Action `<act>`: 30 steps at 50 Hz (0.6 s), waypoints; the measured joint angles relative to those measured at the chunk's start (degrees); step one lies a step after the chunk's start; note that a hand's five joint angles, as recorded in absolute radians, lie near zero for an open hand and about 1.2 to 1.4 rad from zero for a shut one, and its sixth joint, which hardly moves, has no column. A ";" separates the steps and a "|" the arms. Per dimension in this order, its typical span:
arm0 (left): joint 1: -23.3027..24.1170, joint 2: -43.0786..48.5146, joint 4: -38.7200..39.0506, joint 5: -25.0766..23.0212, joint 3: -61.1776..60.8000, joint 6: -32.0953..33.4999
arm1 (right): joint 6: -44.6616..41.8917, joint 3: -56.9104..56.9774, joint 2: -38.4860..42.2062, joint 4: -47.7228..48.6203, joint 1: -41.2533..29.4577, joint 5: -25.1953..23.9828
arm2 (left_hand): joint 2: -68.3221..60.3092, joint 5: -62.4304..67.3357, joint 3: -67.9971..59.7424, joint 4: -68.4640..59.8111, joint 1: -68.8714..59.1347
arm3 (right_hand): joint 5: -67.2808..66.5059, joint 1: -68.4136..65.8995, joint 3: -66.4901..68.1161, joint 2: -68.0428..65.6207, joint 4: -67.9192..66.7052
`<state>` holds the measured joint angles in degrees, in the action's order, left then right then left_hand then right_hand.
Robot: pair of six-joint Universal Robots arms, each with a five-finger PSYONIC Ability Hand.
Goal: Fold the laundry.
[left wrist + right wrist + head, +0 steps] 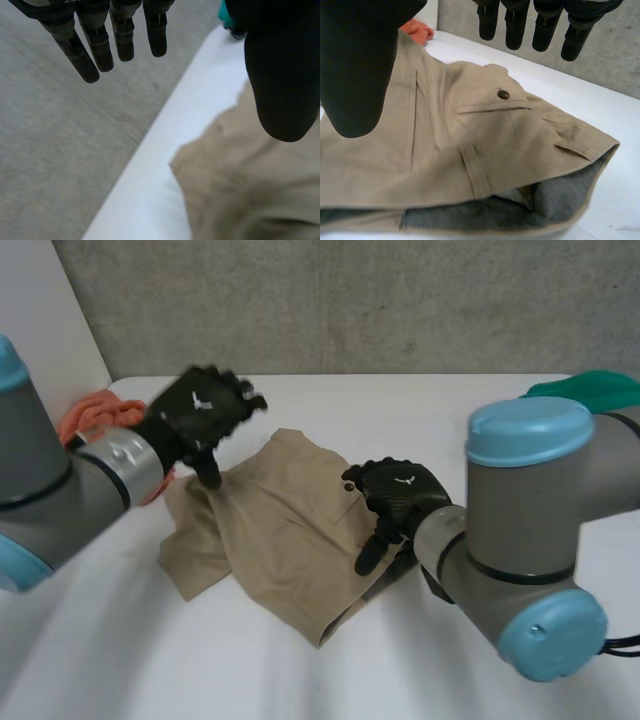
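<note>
Shorts (285,525): beige, crumpled at the middle of the surface (480,410), not yet folded.
Left hand (200,410): fingers spread, empty, above their far-left part, likely poised to grasp.
Right hand (400,495): fingers straight, thumb apart, empty, over their right side.
Orange cloth (95,412): far-left corner, apparently set aside.

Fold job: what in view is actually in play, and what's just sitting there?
In play:
beige shorts, mid-table
left hand, open, above their left edge
right hand, open, at their waist end

Lying about:
orange cloth, far left of the table
green cloth, far right
Neither hand touches these two; they may be later laundry.
</note>
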<state>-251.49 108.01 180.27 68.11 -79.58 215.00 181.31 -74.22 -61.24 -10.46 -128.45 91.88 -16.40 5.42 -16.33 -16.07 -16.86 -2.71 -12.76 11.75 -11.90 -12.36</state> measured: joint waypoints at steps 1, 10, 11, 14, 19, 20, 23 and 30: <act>-0.17 -0.09 -0.36 0.05 1.13 -0.87 | 0.86 1.22 0.75 -0.56 -0.63 0.91 | 0.69 -0.69 0.66 0.68 0.18 | 0.00 0.00 0.00 0.00 0.00; -3.37 9.50 -8.50 1.03 15.43 -6.93 | 3.19 10.91 9.19 -4.65 -6.46 9.97 | 0.95 -0.71 0.66 0.76 0.18 | 0.00 0.00 0.00 0.00 0.00; -3.91 11.36 -9.92 1.26 17.20 -6.92 | 3.20 11.62 10.05 -4.78 -6.90 10.88 | 0.94 -0.68 0.67 0.77 0.18 | 0.00 0.00 0.00 0.00 0.00; -5.49 16.74 -14.35 1.75 21.66 -6.01 | 3.46 12.92 12.17 -4.92 -7.87 13.04 | 0.81 -0.41 0.51 0.65 0.18 | 0.00 0.00 0.00 0.00 0.00; -7.97 24.44 -21.51 1.95 27.26 -2.68 | 4.47 13.75 15.06 -4.59 -9.54 15.72 | -1.71 2.87 -1.59 -2.14 -0.49 | 0.00 0.00 0.00 0.00 0.00; -8.39 25.71 -22.81 1.94 27.95 -1.72 | 4.65 13.79 15.70 -4.28 -9.93 16.19 | -2.32 3.38 -2.16 -2.69 -1.08 | 0.00 0.00 0.00 0.00 0.00; -9.25 27.84 -24.85 1.90 28.66 0.45 | 4.85 13.89 17.12 -3.17 -10.64 17.10 | -4.89 6.14 -4.93 -5.37 -4.68 | -0.17 -0.21 0.34 -0.19 -0.16; -9.69 28.95 -25.10 1.67 27.07 2.71 | 4.23 14.34 20.14 1.33 -11.44 17.40 | -30.64 30.47 -30.58 -30.14 -31.73 | -26.96 -27.36 29.58 -29.91 -28.70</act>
<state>-261.18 136.96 155.17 69.79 -52.50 217.71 185.54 -59.88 -41.10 -9.13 -139.89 109.28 -47.04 35.89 -46.92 -46.22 -48.59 -29.67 -40.12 41.33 -41.81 -41.06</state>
